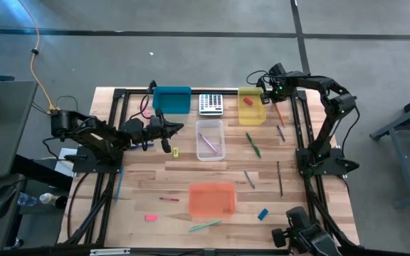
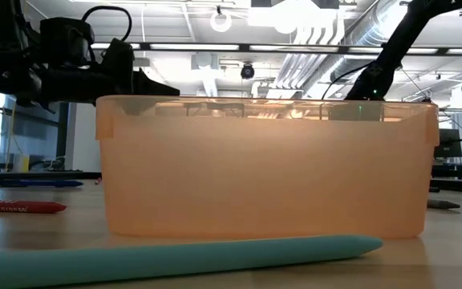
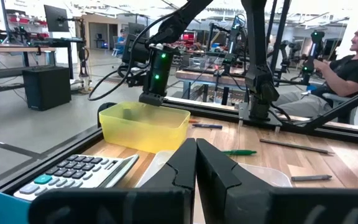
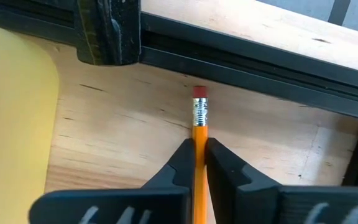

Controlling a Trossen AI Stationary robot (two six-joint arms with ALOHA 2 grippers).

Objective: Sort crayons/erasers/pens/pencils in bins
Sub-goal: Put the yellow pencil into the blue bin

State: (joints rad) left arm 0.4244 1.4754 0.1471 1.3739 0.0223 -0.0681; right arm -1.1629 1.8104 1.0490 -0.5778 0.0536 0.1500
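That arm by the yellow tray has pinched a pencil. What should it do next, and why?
Probably lift it straight up. The right gripper is shut on the orange pencil, which lies low on the wood beside the yellow bin, so it needs raising to clear any bin wall.

The right gripper [image 4: 199, 163] has its two dark fingers [image 4: 182, 167] pressed together on an orange pencil [image 4: 199, 134], one finger against each side of the shaft. The pencil runs straight out ahead of the fingers, its silver ferrule and red eraser tip pointing away from the hand toward a black frame rail [image 4: 241, 59] that crosses in front. Below lies the light wooden tabletop [image 4: 123, 124]. Off to one side of the hand, close by, sits the curved wall of the translucent yellow bin [image 4: 14, 112]. A black post [image 4: 107, 31] stands on the rail ahead.
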